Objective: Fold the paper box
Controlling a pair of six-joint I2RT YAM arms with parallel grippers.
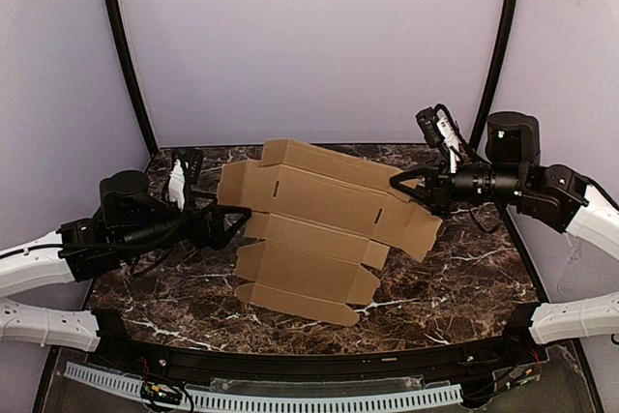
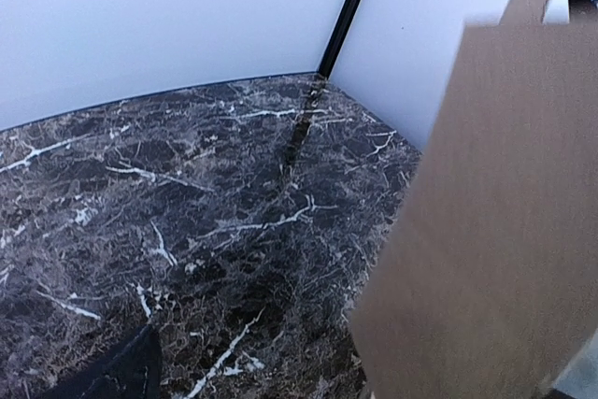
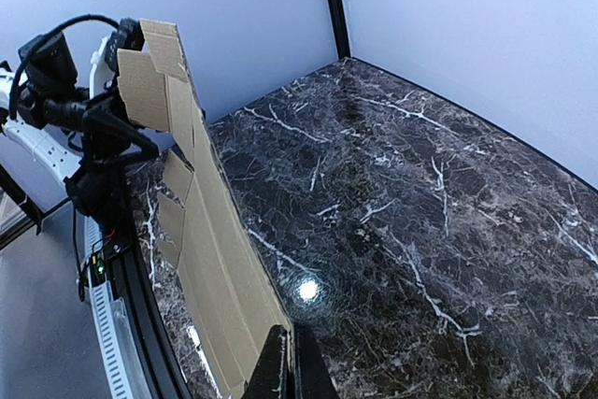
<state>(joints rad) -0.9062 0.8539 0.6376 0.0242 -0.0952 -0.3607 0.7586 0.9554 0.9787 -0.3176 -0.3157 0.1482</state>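
The paper box (image 1: 309,229) is a flat tan die-cut sheet with creased panels and small flaps. It is held tilted above the dark marble table (image 1: 464,278). My right gripper (image 1: 398,184) is shut on the sheet's right edge; in the right wrist view its fingers (image 3: 280,366) pinch the sheet (image 3: 215,259), which stands on edge. My left gripper (image 1: 235,220) is at the sheet's left edge and looks open. In the left wrist view one dark finger (image 2: 121,376) shows at lower left. The sheet (image 2: 495,212) fills the right side and hides the other finger.
White walls close in the table on three sides, with black posts (image 1: 126,55) in the back corners. A black rail with a white perforated strip (image 1: 290,398) runs along the near edge. The left arm (image 3: 75,109) shows in the right wrist view.
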